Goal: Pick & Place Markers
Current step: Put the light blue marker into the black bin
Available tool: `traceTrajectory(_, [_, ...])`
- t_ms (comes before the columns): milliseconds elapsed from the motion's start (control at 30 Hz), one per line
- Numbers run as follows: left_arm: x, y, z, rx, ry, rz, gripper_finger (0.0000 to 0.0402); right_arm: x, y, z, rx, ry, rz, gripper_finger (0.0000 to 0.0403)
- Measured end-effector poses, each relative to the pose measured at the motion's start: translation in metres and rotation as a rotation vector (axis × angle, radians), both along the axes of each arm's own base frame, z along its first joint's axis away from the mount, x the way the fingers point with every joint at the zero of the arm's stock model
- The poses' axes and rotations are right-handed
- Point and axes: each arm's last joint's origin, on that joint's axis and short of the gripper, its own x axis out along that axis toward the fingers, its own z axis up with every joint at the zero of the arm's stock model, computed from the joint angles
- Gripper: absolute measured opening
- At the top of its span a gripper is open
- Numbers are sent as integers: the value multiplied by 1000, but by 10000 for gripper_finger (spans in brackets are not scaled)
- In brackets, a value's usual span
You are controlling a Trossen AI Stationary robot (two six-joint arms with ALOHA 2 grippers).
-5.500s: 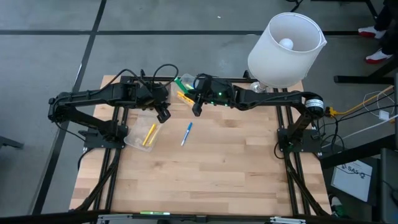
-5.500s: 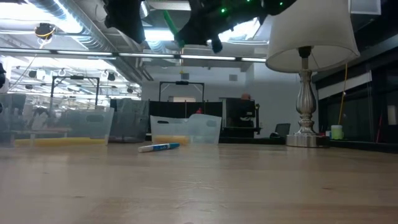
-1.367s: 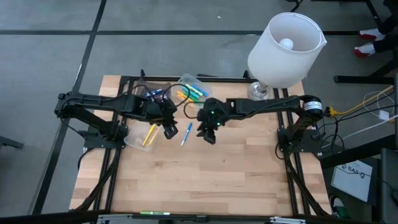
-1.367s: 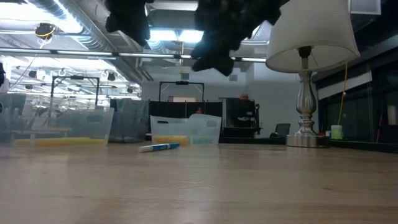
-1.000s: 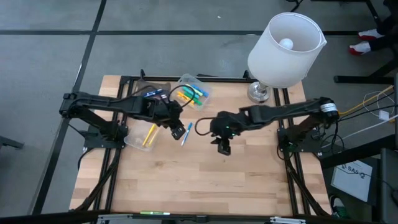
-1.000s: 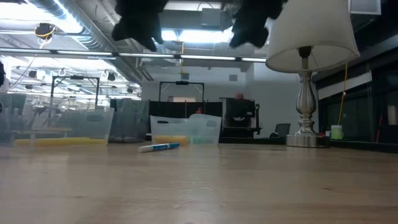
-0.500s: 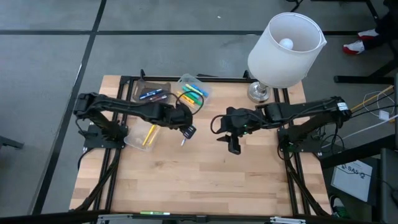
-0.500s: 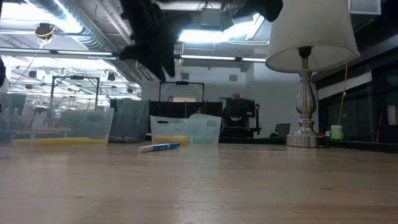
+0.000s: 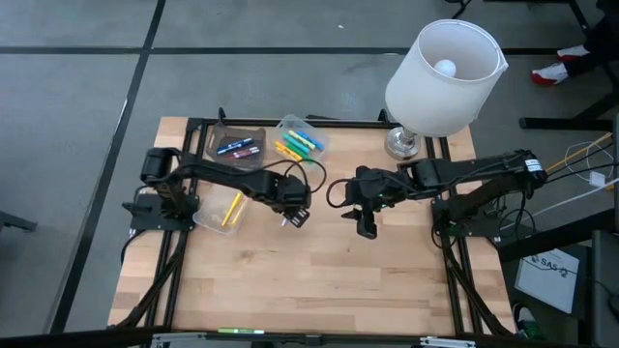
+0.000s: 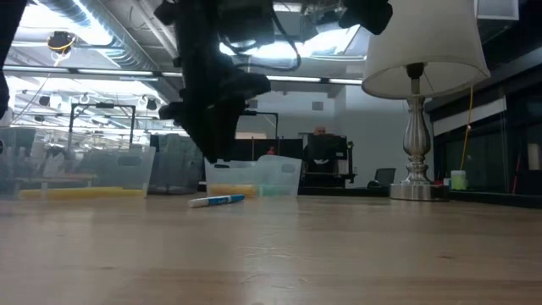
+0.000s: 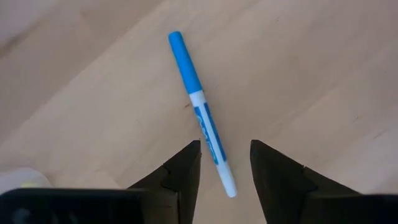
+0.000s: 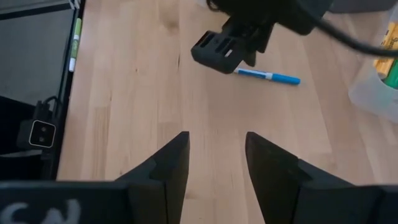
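Note:
One blue marker (image 11: 200,111) with a white barrel lies flat on the wooden table (image 9: 319,280), also in the low view (image 10: 218,201). My left gripper (image 11: 225,144) hangs open just above it, pointing steeply down. Its fingers stand on either side of the marker's white end without touching. In the low view my left gripper (image 10: 213,151) is still clear of the table. My right gripper (image 9: 366,228) is open and empty, held high to the right of the marker (image 12: 268,76). More markers lie in three clear containers.
A clear container (image 9: 224,210) holding yellow markers stands left of the blue marker. Two more stand at the far edge, one (image 9: 237,147) with dark markers and one (image 9: 298,143) with yellow and green ones. A white-shaded lamp (image 9: 440,77) stands at the far right.
My left gripper has come down and toward the table's right and near edge, turning at the wrist, until it hangs over the blue marker. My right gripper has drawn away toward the right edge. The marker has not moved.

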Motion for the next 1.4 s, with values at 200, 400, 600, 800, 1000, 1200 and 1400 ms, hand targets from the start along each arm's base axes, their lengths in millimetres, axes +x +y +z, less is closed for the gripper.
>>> traceTrajectory(200, [3,0,-8,9,22,13,166,0,0,0,12,1,-12,156])
traceTrajectory(400, [6,0,-21,5,49,53,192,0,0,0,13,4,-14,156])
traceTrajectory(600, [11,-3,-40,16,90,47,192,-3,0,-4,17,42,-24,156])
traceTrajectory(800, [14,-2,-57,38,147,24,192,-4,-1,-20,40,97,-58,156])
traceTrajectory(1000, [15,-2,-63,42,184,-79,180,-6,-1,-37,76,145,-111,156])
traceTrajectory(1200, [16,-1,-64,36,193,-169,96,-6,-1,-44,104,162,-144,156])
traceTrajectory(1400, [16,0,-64,34,210,-289,21,-5,0,-43,114,146,-151,156])
